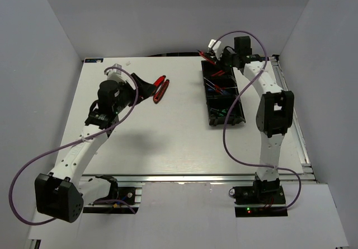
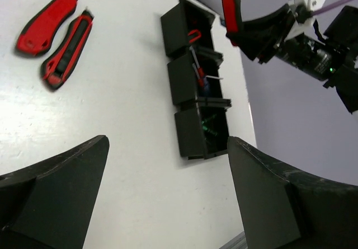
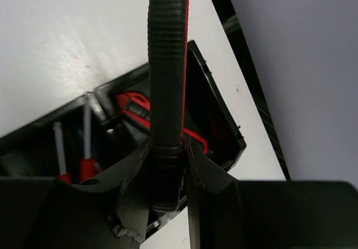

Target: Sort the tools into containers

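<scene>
Clamping a red-black tool handle [image 3: 166, 64], right hand [image 3: 166, 162] hangs above tray [image 3: 221, 100].

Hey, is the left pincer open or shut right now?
Open: the left pincer shows its fingers wide apart in the wrist view, gripping nothing.

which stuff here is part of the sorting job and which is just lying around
Job: black-and-red tool in the right fingers; red-handled tools on the table; black tray; screwdrivers in it.
Not the job: purple cables; metal rail.
</scene>
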`<state>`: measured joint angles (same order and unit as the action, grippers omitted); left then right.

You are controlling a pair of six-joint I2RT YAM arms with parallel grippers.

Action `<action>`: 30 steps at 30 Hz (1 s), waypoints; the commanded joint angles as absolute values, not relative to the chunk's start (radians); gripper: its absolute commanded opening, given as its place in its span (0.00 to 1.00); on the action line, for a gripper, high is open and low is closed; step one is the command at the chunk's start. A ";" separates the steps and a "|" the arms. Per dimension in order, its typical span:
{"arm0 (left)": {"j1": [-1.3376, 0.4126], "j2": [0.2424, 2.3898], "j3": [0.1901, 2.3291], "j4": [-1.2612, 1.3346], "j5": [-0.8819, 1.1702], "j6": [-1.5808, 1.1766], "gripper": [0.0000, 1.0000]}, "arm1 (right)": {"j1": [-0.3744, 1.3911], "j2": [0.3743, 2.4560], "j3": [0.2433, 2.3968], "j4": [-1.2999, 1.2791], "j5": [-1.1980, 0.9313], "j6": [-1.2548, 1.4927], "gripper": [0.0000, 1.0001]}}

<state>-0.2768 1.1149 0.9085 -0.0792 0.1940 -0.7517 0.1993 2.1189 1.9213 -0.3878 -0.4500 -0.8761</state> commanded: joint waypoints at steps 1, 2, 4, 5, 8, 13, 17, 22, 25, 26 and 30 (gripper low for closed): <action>-0.272 1.072 0.885 -0.123 0.172 -0.753 0.98 | 0.204 2.197 1.986 -0.257 -0.385 -0.963 0.00; -0.273 1.063 0.882 -0.129 0.164 -0.753 0.98 | 0.203 2.210 2.008 -0.238 -0.377 -0.962 0.00; -0.272 1.055 0.874 -0.146 0.158 -0.752 0.98 | 0.201 2.247 2.017 -0.197 -0.353 -0.957 0.00; -0.272 1.049 0.873 -0.150 0.156 -0.753 0.98 | 0.198 2.256 2.025 -0.164 -0.347 -0.957 0.00; -0.272 1.039 0.858 -0.161 0.155 -0.758 0.98 | 0.196 2.301 2.031 -0.121 -0.328 -0.957 0.00; -0.272 1.034 0.841 -0.173 0.158 -0.764 0.98 | 0.196 2.335 2.031 -0.104 -0.310 -0.962 0.01; -0.272 1.042 0.842 -0.176 0.166 -0.758 0.98 | 0.196 2.315 1.984 -0.084 -0.310 -0.959 0.40; -0.272 1.097 0.865 -0.183 0.195 -0.723 0.98 | 0.190 2.267 1.921 -0.067 -0.327 -0.930 0.70; -0.272 1.163 0.906 -0.213 0.204 -0.678 0.98 | 0.175 2.250 1.945 -0.098 -0.356 -0.861 0.78; -0.272 1.181 0.920 -0.224 0.210 -0.646 0.97 | 0.166 2.246 1.960 -0.118 -0.382 -0.841 0.80; -0.272 1.314 1.044 -0.279 0.250 -0.542 0.90 | 0.153 2.183 1.994 -0.219 -0.472 -0.762 0.89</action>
<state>-0.2768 1.2648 0.9417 -0.2352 0.2100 -0.6487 0.1703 2.3009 1.9354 -0.1585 -0.3771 -0.8440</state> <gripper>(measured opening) 0.911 0.885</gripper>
